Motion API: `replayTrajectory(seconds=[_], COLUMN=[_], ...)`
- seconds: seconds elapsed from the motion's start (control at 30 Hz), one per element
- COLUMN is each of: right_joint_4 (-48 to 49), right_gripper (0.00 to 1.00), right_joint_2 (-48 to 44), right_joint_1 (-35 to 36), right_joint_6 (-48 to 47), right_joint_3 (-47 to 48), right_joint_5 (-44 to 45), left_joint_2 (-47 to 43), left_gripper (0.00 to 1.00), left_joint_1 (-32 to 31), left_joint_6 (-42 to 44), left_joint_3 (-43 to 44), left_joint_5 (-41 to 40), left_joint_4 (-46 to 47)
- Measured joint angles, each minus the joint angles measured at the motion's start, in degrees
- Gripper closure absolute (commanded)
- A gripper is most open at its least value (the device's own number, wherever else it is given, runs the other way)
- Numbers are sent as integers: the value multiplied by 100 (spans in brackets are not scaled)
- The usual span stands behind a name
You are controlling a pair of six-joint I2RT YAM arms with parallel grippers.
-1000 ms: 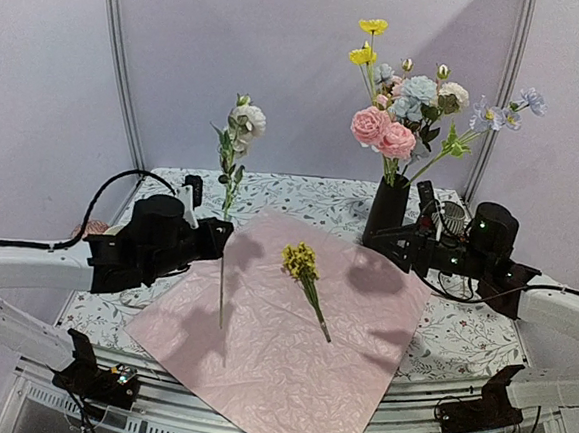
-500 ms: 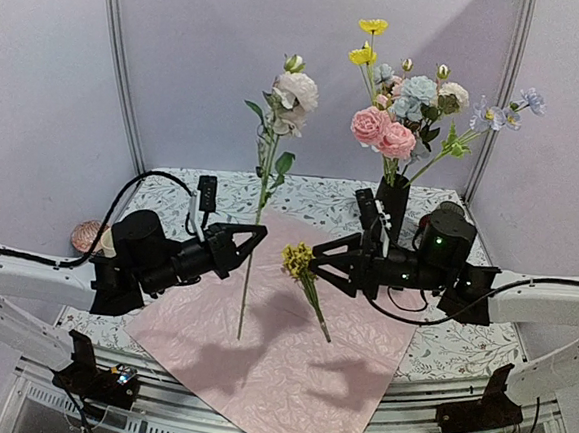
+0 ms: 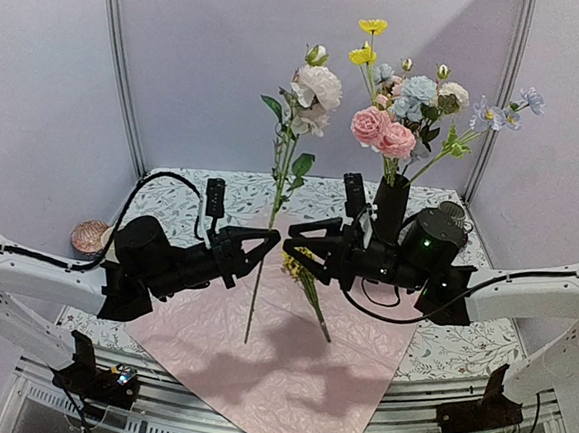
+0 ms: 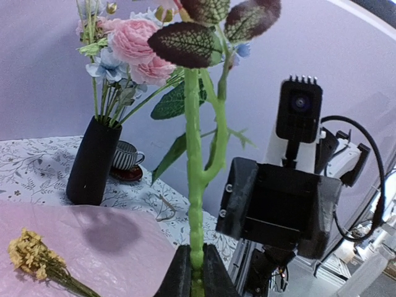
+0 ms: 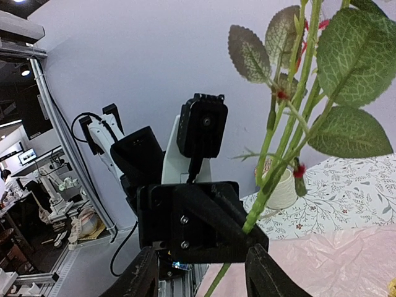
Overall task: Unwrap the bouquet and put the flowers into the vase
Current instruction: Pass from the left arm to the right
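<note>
Left of the vase (image 3: 388,212), above the spread pink wrapping paper (image 3: 277,376), the left gripper (image 3: 265,245) holds a single cream-and-pink flower (image 3: 315,83) upright. Its fingers are clamped together on the green stem partway up, and the stem's foot hangs clear of the paper. The right gripper (image 3: 297,249) faces it from the vase side. Its fingers are apart with the stem just ahead of their tips, and as far as the right wrist view shows they are not pinching it.

The pose reads as a hand-over. The vase stands on the right arm's side of the table (image 3: 460,340), so passing the stem across would let the nearer arm lower it in. Keeping the flower vertical leaves its leaves and bloom free of both arms and presents a bare length of stem to grasp.

Most of the flowers (image 3: 403,110) already stand in the vase, pink, yellow, pale blue and cream heads fanned above its mouth. One yellow sprig (image 3: 304,266) lies on the paper in front of the vase and to its left, apparently waiting its turn. The paper lies open and flat, so the unwrapping looks finished.
</note>
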Motion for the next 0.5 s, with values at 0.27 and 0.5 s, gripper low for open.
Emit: replayTrajectory(seconds=[0.27,0.5], right_joint_4=[308,428], right_gripper=[55,65], right_joint_2=[234,306], right_joint_1=[48,48], right_joint_6=[118,210], right_joint_3=[227,297], right_joint_5=[236,284], left_joint_2=[103,136], left_gripper=[94,94], left_joint_1=[-142,-212], left_joint_6=[214,374], left_joint_3=[-9,-9], left_joint_5=[428,649], left_joint_4=[385,487])
